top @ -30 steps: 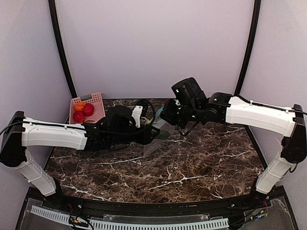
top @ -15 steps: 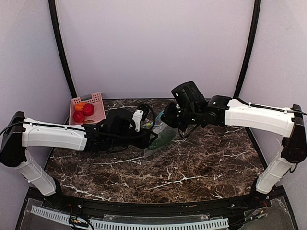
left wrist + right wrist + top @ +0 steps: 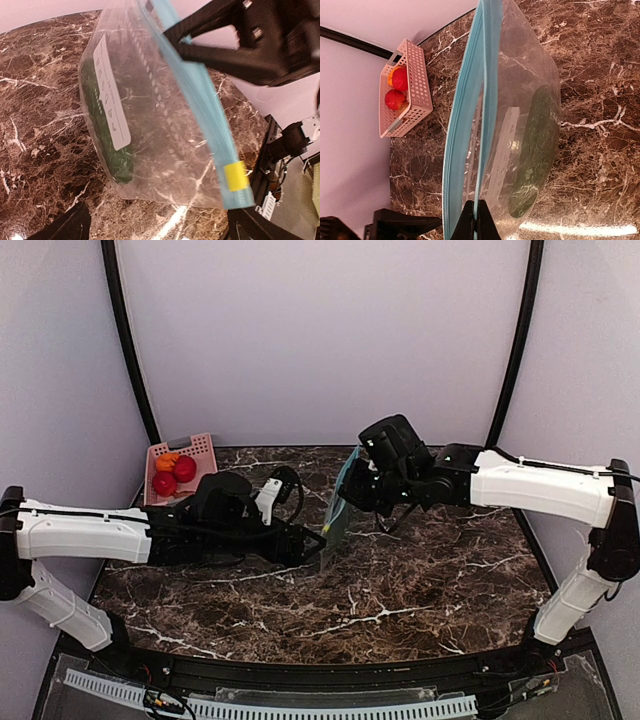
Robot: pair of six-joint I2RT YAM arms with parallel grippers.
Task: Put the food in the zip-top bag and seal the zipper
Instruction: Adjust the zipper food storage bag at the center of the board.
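Bag (image 3: 335,518): clear plastic, held up on edge over the middle of the table (image 3: 430,580), between the 2 arms.
Zipper (image 3: 200,95): teal strip along the bag's raised edge, with a yellow tab (image 3: 234,176) at 1 end.
Hard to make out: I cannot tell if the zipper is pressed closed or parted. From the right wrist the teal edge looks like 2 lines with a slim gap, but that is not clear.
Hidden: a dark green lump (image 3: 537,145) lies low inside the bag, and the plastic blurs what it is.
Cut off: from the left wrist only the tips of that arm's 2 fingers show, 1 in each bottom corner.
Not clear: whether the bag's lower edge touches the tabletop or hangs just above it.
Right gripper (image 3: 475,222): fingers together, clamped on the zipper strip and carrying the bag.
Left gripper (image 3: 312,540): fingers spread wide, holding nothing, just beside the bag's lower near side.
Label (image 3: 111,97): white strip on the bag's face, next to the green lump.
Open room: bare marble in front of the bag and to its right, out to the dark rim.
Basket (image 3: 203,448): pink and slotted, in the far left corner by the wall, well apart from the bag.
Basket contents: 4 pieces of fruit (image 3: 184,469), 2 red and 2 orange, touching each other.
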